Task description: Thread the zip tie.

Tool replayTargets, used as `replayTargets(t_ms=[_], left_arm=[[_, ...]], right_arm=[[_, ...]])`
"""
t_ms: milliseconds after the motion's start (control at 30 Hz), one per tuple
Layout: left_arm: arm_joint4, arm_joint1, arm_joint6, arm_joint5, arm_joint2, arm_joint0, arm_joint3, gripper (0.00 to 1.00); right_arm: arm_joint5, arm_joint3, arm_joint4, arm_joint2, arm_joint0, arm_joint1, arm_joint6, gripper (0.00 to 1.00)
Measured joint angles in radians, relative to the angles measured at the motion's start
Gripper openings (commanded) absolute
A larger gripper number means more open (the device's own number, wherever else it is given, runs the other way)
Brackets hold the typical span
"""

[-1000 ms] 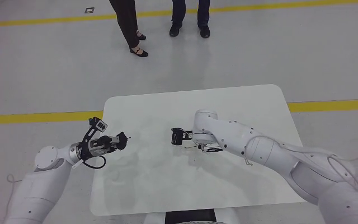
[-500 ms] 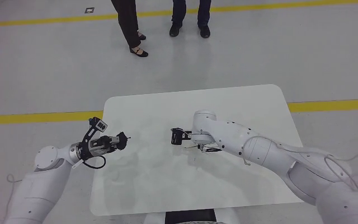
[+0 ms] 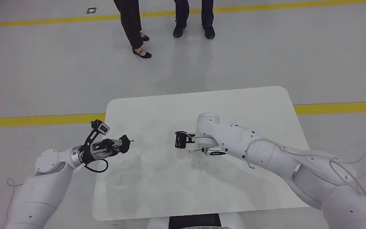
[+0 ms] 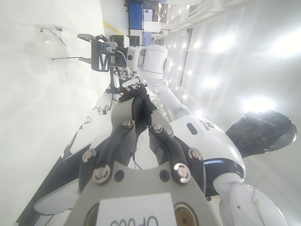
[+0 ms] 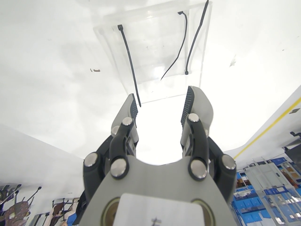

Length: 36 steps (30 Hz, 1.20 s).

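Observation:
Three black zip ties lie on a clear plastic tray (image 5: 152,48) on the white table (image 3: 171,189): one long tie (image 5: 128,62), a curved tie (image 5: 180,41) and a straight tie (image 5: 196,34). My right gripper (image 5: 162,99) is open just before the tray's near edge, and the long tie's tail ends beside one finger pad (image 5: 133,105). From above, that right gripper (image 3: 178,139) sits mid-table beside the zip ties (image 3: 201,150). My left gripper (image 3: 127,141) hangs at the table's left edge, fingers shut, a thin dark tip showing past them. The left wrist view shows the right gripper (image 4: 82,48) open over a tie (image 4: 65,58).
Two people stand on the floor beyond the table's far side (image 3: 166,28). A yellow floor line (image 3: 46,119) runs past the table. The table's front and right parts are bare white surface.
The right arm's elbow has edged very slightly left; both grippers stay where they were.

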Motion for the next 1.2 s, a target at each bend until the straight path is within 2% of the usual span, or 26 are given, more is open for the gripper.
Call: replayTargets(t_ms=[233,333,400,1200], left_arm=[[0.000,0.000,0.000,0.000,0.000,0.000,0.000,0.00],[0.000,0.000,0.000,0.000,0.000,0.000,0.000,0.00],[0.000,0.000,0.000,0.000,0.000,0.000,0.000,0.00],[0.000,0.000,0.000,0.000,0.000,0.000,0.000,0.00]], right_arm=[[0.000,0.013,0.008,-0.011,0.008,-0.007,-0.004,0.37],[0.000,0.016,0.010,-0.011,0.006,-0.012,0.003,0.29],[0.000,0.020,0.012,-0.011,0.004,-0.015,0.008,0.28],[0.000,0.062,0.034,-0.011,-0.001,-0.057,0.046,0.29]])
